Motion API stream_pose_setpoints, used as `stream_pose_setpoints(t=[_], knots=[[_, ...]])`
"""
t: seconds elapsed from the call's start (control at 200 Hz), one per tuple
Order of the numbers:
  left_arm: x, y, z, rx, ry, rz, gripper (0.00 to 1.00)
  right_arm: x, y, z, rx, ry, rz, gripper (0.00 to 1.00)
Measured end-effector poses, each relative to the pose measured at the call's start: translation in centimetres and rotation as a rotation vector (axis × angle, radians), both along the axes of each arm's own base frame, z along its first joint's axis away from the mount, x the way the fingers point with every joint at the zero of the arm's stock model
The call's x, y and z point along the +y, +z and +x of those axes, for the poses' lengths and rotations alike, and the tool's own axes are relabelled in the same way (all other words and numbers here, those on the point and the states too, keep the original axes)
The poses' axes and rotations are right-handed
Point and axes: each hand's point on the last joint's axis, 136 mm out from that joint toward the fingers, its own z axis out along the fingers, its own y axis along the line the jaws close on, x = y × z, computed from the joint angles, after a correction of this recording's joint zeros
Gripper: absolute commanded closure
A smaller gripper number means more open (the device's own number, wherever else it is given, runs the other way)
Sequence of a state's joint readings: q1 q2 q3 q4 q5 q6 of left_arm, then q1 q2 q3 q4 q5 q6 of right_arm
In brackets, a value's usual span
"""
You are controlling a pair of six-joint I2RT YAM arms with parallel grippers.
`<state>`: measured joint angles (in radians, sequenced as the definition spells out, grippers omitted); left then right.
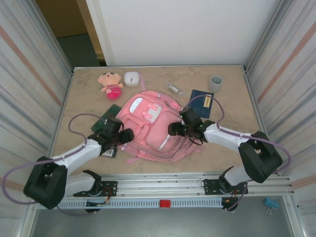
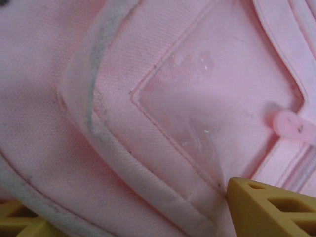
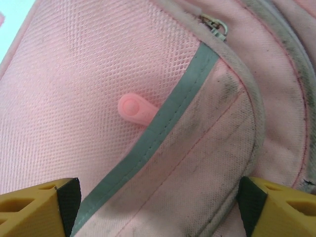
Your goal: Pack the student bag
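Top external: left gripper (image 1: 129, 134) angled in from 7 o'clock, right gripper (image 1: 172, 130) from 4 o'clock, both w/ fingers apart at student bag (image 1: 148, 143) sides. Bag lies flat at table (image 1: 84, 98) centre: pink, white-trimmed front pocket twd 12 o'clock, grubby seams.

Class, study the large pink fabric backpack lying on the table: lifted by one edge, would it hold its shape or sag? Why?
Probably sag: the large pink fabric backpack lies low and rumpled, so it seems soft and lightly filled. Its pink mesh pocket would likely give, not slip, under a pinch.
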<state>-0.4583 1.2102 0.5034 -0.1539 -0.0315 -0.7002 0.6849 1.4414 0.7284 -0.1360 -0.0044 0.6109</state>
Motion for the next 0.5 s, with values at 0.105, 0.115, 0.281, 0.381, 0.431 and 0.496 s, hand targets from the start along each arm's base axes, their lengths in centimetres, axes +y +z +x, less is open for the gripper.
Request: stream_pose_setpoints(t=[0.105, 0.115, 0.281, 0.381, 0.431, 0.496], knots=[[0.7, 0.0, 2.9, -0.014, 0.033, 0.039, 0.28, 1.4, 0.4, -1.6, 0.006, -0.006, 0.017, 0.13], [0.7, 0.0, 3.2, -0.016, 0.033, 0.044, 0.28, 1.5, 0.4, -1.8, 0.009, -0.007, 0.020, 0.13], [-0.8, 2.4, 6.8, -0.074, 0.000, 0.023, 0.27, 2.1, 1.8, -4.2, 0.078, 0.026, 0.058, 0.11], [-2.0, 4.9, 6.4, -0.119, -0.044, -0.030, 0.28, 2.2, 4.6, -4.2, 0.091, 0.044, 0.123, 0.12], [-2.2, 6.3, 5.6, -0.141, -0.062, -0.052, 0.29, 1.8, 6.3, -3.7, 0.081, 0.036, 0.169, 0.12], [-2.3, 8.4, 4.2, -0.191, -0.079, -0.091, 0.32, 0.3, 8.2, -2.1, 0.052, -0.006, 0.227, 0.14]])
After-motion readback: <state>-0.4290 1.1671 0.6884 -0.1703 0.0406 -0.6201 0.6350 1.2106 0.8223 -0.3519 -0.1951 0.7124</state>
